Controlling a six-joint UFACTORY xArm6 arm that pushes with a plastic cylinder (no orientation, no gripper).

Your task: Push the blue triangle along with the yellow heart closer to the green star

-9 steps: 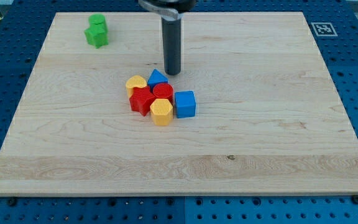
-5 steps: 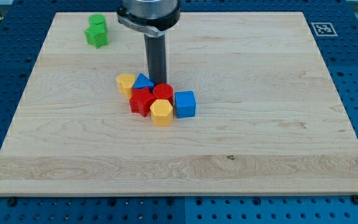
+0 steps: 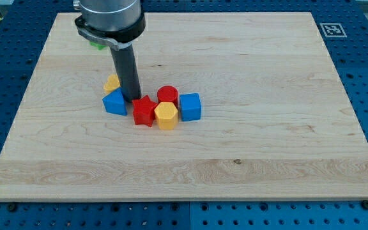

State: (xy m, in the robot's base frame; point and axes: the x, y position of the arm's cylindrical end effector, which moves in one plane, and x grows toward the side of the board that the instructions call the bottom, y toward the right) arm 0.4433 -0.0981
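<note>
A: So, starting at the view's left: the yellow heart (image 3: 111, 82) sits just above the blue triangle (image 3: 115, 102), the two touching or nearly so. My tip (image 3: 133, 98) is pressed against the triangle's right side, with the heart just up and to the left of the rod.

B: And the green star?

A: Mostly hidden behind the arm's body near the top left; only a green sliver (image 3: 96, 45) shows. It lies well apart from the pair, up the board.

B: Jaws?

A: None to report. The arm ends in a plain rod, so nothing opens or shuts.

B: What's to the right?

A: The red star (image 3: 144, 111) is just beside my tip, then the yellow hexagon (image 3: 165, 115), the red cylinder (image 3: 167, 94) above it, and the blue cube (image 3: 190, 107).

B: How should the push go?

A: I'd judge the tip should get below the triangle, then drive toward the view's top so triangle and heart travel together. Pushing off-centre could split them.
</note>
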